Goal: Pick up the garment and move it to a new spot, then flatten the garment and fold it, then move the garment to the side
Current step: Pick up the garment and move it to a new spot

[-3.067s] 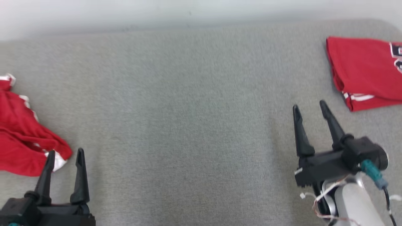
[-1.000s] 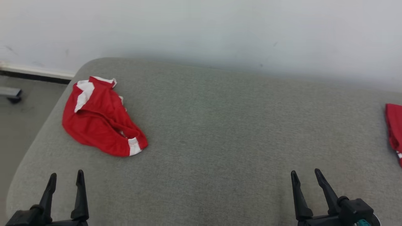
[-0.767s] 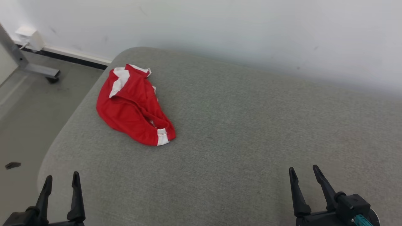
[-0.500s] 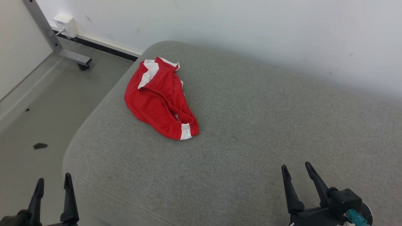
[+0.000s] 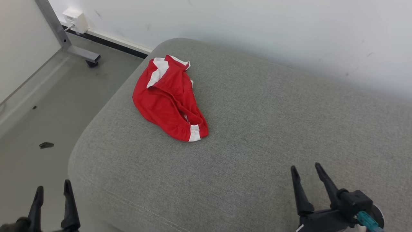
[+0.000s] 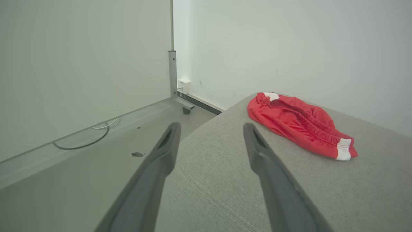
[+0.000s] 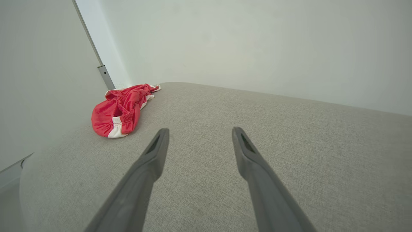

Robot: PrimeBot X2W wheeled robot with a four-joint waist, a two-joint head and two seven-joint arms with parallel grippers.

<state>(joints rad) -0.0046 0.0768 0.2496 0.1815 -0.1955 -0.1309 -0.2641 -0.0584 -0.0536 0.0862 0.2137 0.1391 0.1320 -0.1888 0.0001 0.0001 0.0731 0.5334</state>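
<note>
Right pincer agape; crumpled red garment.

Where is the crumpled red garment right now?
In the head view, the red garment lies crumpled near the far left corner of the grey cushion, ahead and to the right of the left claw, well clear of it.

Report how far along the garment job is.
Done: nothing visible; the red garment lies crumpled near the far left corner of the grey cushion. In hand: nothing; the left gripper and right gripper are open, empty, well short of it. Left: pick it up, move, flatten, fold, set aside.
</note>
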